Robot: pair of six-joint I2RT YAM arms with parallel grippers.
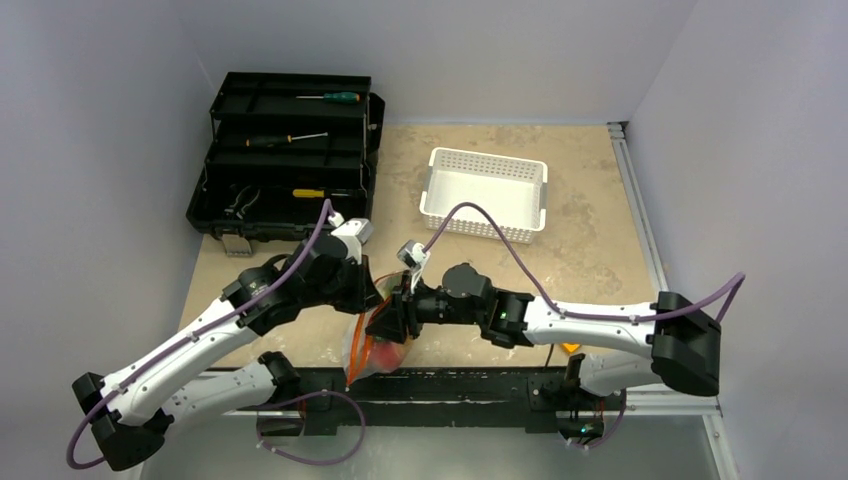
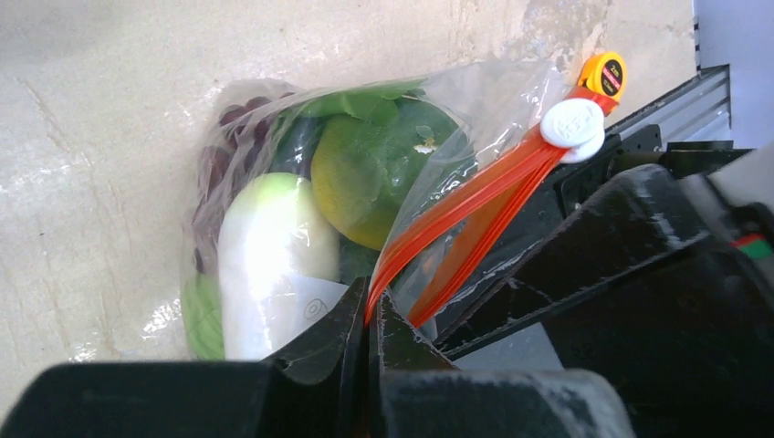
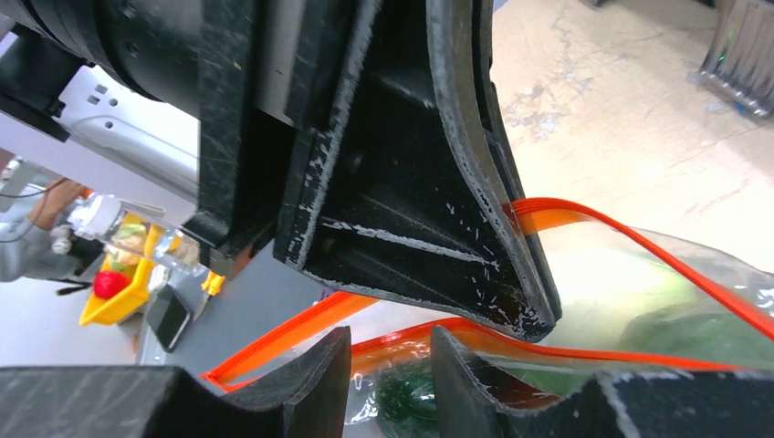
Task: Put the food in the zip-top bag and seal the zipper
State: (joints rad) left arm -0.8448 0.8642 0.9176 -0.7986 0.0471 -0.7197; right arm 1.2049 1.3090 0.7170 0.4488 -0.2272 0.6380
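Note:
The zip-top bag (image 2: 274, 228) holds the food: a yellow-green round piece (image 2: 365, 182), dark purple grapes (image 2: 228, 155) and a pale white-green piece (image 2: 274, 246). From above, the bag (image 1: 368, 358) sits at the table's front edge under both grippers. The orange-red zipper (image 2: 475, 192) runs up to its white slider (image 2: 572, 125). My left gripper (image 2: 372, 306) is shut on the zipper strip. My right gripper (image 3: 391, 345) stands open at the bag's mouth, the zipper (image 3: 639, 242) passing across behind its gap. The left gripper's black finger (image 3: 411, 182) hangs just above it.
A black open toolbox (image 1: 285, 160) with screwdrivers stands at the back left. A white perforated basket (image 1: 485, 190) is at the back centre. A small yellow object (image 2: 604, 73) lies by the front rail (image 1: 450, 385).

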